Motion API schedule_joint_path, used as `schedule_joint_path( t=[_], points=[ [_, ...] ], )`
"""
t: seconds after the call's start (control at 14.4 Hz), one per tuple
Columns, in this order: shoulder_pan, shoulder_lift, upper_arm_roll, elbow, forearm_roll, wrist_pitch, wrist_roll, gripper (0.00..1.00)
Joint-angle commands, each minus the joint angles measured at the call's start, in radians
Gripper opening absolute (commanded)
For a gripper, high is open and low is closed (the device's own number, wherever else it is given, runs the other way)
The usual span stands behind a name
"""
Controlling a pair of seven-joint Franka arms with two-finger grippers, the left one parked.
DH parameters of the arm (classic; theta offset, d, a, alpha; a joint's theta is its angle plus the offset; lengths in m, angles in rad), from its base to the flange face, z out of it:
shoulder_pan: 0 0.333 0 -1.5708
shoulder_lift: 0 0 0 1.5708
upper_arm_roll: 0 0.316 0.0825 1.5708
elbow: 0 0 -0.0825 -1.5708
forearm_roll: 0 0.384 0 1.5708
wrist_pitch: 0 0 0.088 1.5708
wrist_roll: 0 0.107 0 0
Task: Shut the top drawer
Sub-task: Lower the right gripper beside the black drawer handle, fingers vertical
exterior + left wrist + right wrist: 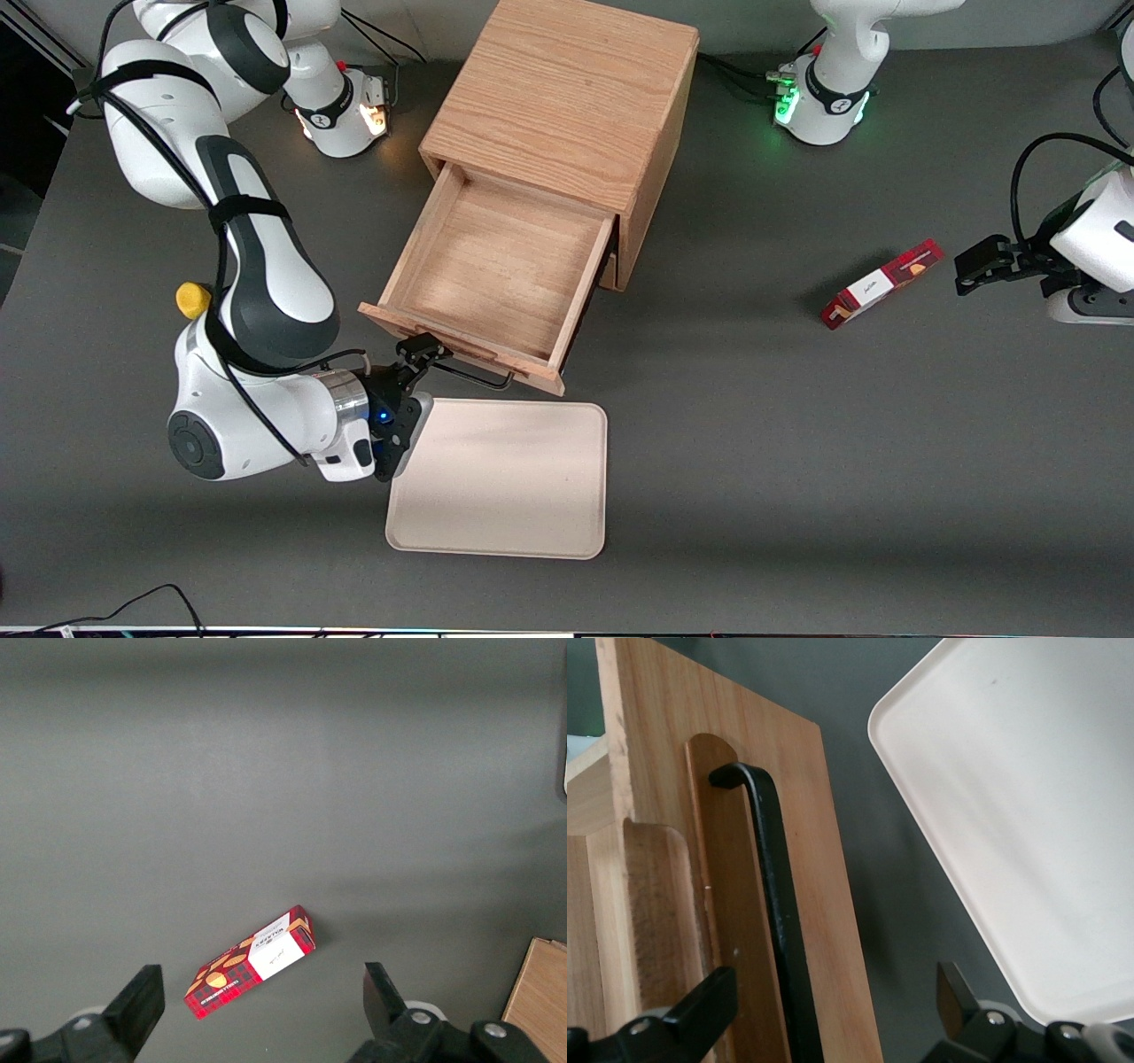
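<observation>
Right arm at top-drawer height, pincer agape.

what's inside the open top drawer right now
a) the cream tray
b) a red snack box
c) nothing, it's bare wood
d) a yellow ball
c: the front view shows only bare wood inside the pulled-out top drawer; the red snack box lies on the table toward the parked arm's end, the cream tray sits on the table in front of the drawer, and the gripper is open at the drawer's black handle.

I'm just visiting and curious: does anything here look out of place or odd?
Only the top drawer, pulled far out of the cabinet and empty. The gripper, open, sits at its black handle. Nothing looks spilled or damaged.
</observation>
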Motion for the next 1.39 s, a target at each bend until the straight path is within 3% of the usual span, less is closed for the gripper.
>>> schedule_joint_path(
  t=[0.0,1.04,1.32],
  points=[
    [0.023,0.026,-0.025,0.028,0.003,-0.005,0.021,1.0],
    [0.026,0.009,-0.019,0.026,0.003,-0.02,0.061,1.0],
    [0.026,-0.05,-0.011,-0.061,0.011,-0.017,0.107,1.0]
  ],
)
